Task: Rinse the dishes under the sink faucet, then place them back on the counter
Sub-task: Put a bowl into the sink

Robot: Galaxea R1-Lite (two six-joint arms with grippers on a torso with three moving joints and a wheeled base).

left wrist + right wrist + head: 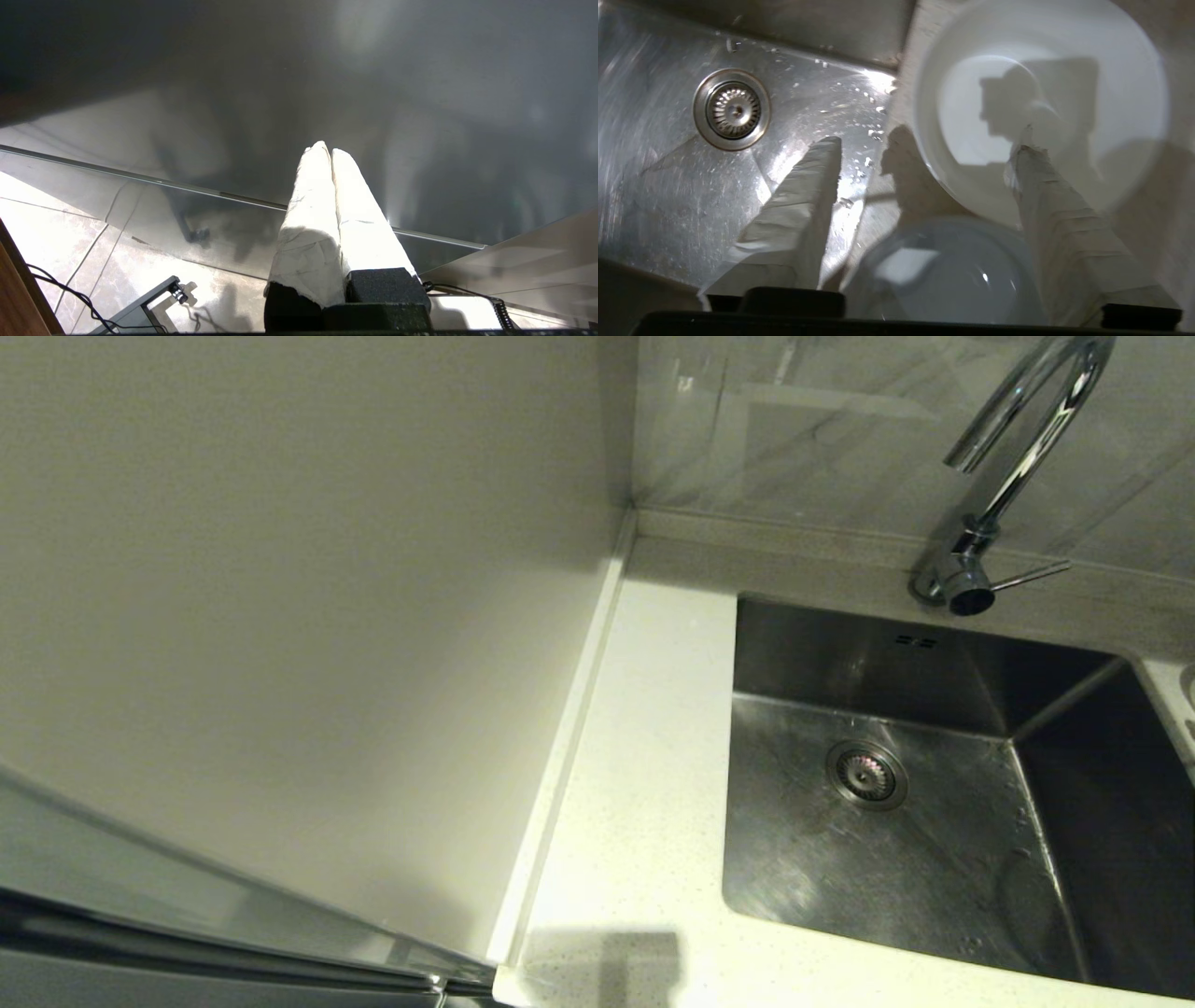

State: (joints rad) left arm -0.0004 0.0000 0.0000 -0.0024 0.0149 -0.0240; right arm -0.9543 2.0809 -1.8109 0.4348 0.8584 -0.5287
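The right gripper (924, 140) hangs over the seam where the sink (934, 859) meets the tabletop (1176, 70), its fingers (803, 205) spread wide apart and clamped on nothing. One finger shows above the wet steel floor, on the side of the drain strainer (732, 109); the other shows above the whitish bowl (1111, 84), which sits on the tabletop just beside the sink's edge. So that bowl lies off to the tabletop side of the gripper's midline rather than squarely between the fingers. Its rim nearest the sink falls within the open gap.

A second bowl, pale blue-grey (952, 280), sits closer to the wrist, touching or just overlapping the white one as seen here; I cannot tell which, since it is blurred. Being round, neither bowl has a long axis to line up with; what matters is which rim the fingers straddle. No third bowl is visible.

The right arm is the only one near the dishes, pointing down at them from above. The head view shows the sink empty, the faucet (1018, 467) not running, and neither arm. The left gripper (331, 154) is parked well away over the floor, fingers pressed together on nothing.
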